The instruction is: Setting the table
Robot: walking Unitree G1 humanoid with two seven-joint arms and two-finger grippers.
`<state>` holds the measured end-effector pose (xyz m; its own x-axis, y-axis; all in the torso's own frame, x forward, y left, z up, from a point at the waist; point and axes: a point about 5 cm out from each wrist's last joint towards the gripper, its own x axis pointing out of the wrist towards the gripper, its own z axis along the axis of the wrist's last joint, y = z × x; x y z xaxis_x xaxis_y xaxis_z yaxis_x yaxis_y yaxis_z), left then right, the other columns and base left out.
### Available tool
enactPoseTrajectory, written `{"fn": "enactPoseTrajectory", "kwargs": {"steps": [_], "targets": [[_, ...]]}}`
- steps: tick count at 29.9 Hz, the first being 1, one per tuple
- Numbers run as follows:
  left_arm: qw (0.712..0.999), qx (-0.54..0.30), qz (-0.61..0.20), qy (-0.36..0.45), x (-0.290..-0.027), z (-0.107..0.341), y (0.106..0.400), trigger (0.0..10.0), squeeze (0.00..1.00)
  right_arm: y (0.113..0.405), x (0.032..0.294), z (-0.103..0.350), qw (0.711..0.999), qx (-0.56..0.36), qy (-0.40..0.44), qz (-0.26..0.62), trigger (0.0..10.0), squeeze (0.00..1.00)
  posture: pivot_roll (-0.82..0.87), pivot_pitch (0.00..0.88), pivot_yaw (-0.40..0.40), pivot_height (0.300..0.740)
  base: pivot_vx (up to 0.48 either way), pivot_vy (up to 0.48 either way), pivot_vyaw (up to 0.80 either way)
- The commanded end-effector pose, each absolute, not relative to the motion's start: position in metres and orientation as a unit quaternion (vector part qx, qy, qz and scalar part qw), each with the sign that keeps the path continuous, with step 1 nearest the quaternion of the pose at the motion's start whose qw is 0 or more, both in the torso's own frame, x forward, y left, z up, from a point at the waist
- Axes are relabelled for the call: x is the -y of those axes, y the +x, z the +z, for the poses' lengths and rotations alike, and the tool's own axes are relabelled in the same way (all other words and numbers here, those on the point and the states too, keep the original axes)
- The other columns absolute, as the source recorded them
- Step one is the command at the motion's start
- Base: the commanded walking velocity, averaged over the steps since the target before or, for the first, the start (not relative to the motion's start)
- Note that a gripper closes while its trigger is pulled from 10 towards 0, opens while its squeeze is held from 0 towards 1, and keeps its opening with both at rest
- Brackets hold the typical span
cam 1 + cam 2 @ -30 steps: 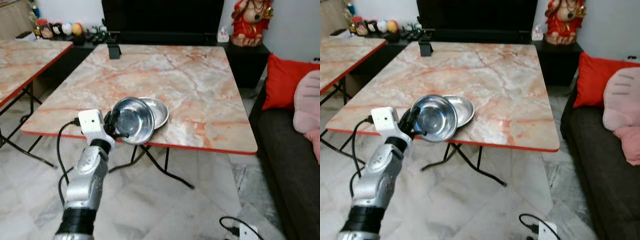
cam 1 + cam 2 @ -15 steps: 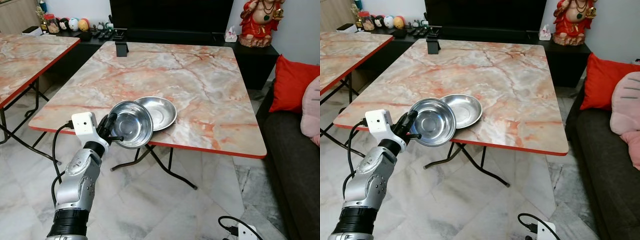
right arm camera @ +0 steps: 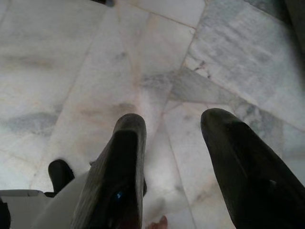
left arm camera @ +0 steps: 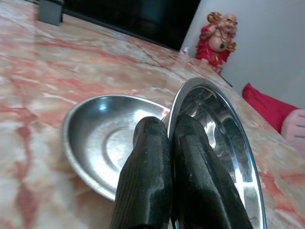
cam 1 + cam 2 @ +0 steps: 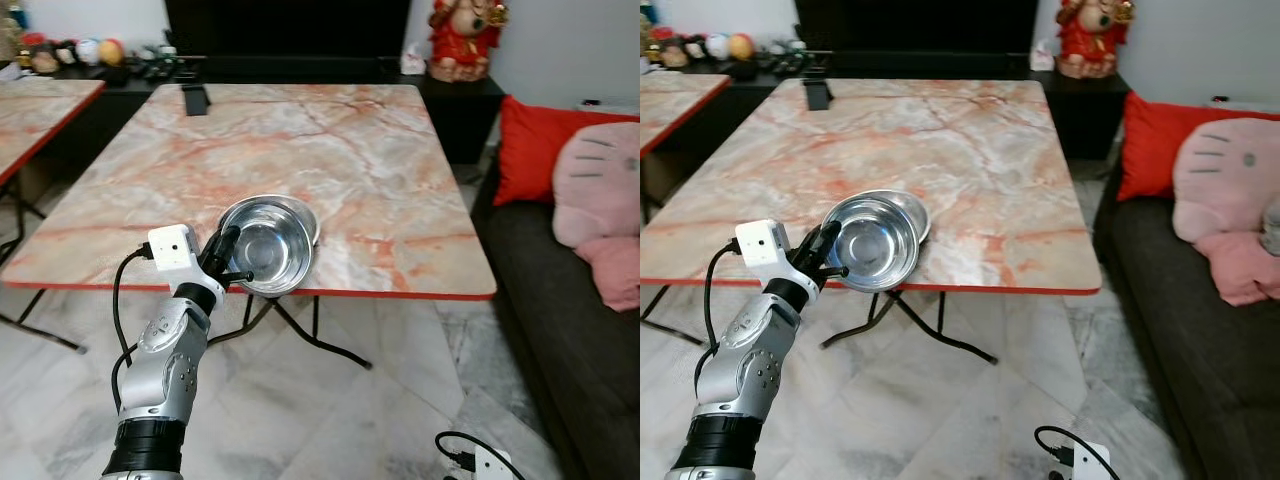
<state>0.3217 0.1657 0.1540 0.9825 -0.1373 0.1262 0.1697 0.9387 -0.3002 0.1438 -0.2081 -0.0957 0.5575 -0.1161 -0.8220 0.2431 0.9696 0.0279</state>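
My left gripper (image 5: 228,256) is shut on the rim of a steel bowl (image 5: 267,258), holding it tilted on edge over the near edge of the marble table (image 5: 380,150). In the left wrist view the fingers (image 4: 150,143) pinch that rim, with the bowl's shiny inside (image 4: 224,143) to one side. A second steel bowl (image 4: 97,138) rests flat on the table right behind it; its rim (image 5: 303,211) peeks out past the held one. My right gripper (image 3: 174,124) hangs open over the marble floor with nothing between its fingers.
A dark sofa with a red cushion (image 5: 535,140) and a pink cushion (image 5: 605,195) stands right of the table. A second marble table (image 5: 40,110) is at the left. A black object (image 5: 195,99) sits at the table's far side. The cable and white camera of my right wrist are above the floor.
The camera has swung, so the table shifted left and the sofa came further into view. The held bowl now covers more of the bowl behind it. The left gripper stays shut on it.
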Motion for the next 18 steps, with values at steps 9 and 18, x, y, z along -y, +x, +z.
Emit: {"fn": "enactPoseTrajectory", "kwargs": {"steps": [9,18], "targets": [[0.983,0.075,-0.067,-0.156,-0.1687,0.1661,0.3221,10.0,0.0,0.1481,0.2057,-0.0943,0.883,-0.451,0.073,-0.103,10.0,0.0,-0.01,0.0,-0.015,0.74,0.0,0.0,0.0],[0.983,0.081,-0.066,-0.152,-0.1685,0.1708,0.3234,10.0,0.0,0.1515,0.2041,-0.0933,0.885,-0.449,0.075,-0.1,10.0,0.0,-0.01,0.0,-0.016,0.74,0.082,0.0,-0.04]]}}
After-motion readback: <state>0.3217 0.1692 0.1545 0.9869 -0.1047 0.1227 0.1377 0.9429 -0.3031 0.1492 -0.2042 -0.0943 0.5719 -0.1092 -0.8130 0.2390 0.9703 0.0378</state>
